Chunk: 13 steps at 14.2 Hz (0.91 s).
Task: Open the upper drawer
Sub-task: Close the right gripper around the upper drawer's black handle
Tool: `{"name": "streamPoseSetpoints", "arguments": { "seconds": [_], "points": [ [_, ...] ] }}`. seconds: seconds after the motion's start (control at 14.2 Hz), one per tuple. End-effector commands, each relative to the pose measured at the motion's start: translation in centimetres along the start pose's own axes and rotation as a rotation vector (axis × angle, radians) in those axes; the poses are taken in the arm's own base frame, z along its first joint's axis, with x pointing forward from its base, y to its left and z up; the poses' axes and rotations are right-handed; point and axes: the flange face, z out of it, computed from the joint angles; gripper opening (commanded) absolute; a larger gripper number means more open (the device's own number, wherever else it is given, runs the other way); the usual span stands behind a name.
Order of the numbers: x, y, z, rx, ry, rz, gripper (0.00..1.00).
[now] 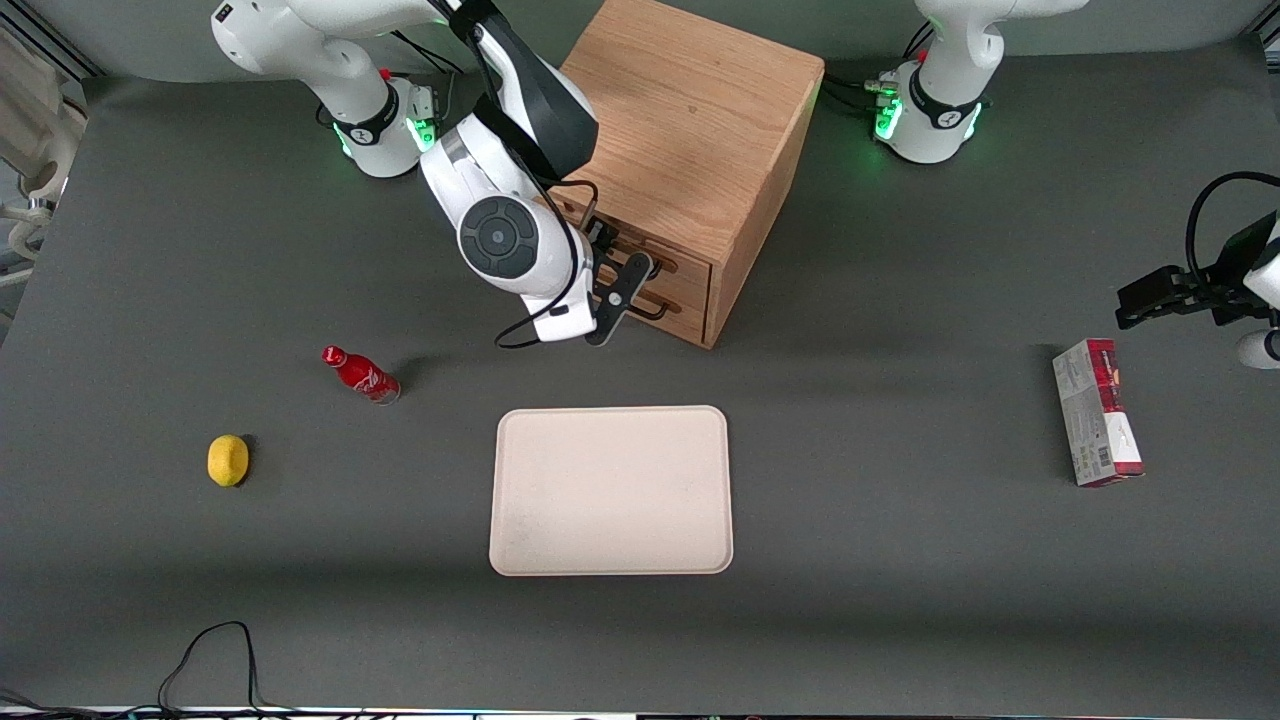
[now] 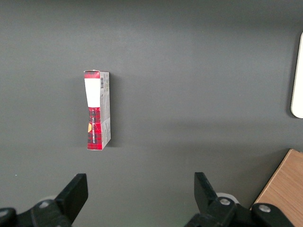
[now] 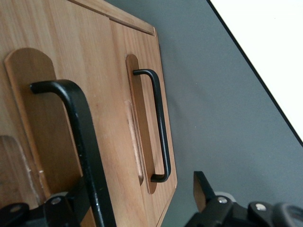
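Spread black two-finger gripper straddling the light-oak upper drawer's thin black wire handle, not pinching yet; could easily slip off if pulled now.

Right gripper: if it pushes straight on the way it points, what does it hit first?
Probably the upper drawer front: the gripper, open, already straddles that drawer's black handle. Depth is unclear.

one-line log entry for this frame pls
phase: reach | gripper: open, straddling upper drawer handle, not closed | upper drawer: shut | bottom drawer: shut
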Motion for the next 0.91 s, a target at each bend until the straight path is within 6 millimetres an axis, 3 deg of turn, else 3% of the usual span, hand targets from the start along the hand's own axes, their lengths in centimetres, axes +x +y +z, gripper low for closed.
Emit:
{"name": "streamPoseSetpoints", "arguments": {
  "seconds": [0.0, 0.84],
  "points": [
    [-0.4, -0.6, 0.3, -0.016, -0.001, -0.027, 0.92],
    [-0.9, 1.4, -1.1, -0.016, 0.026, 0.0, 0.92]
  ]
}}
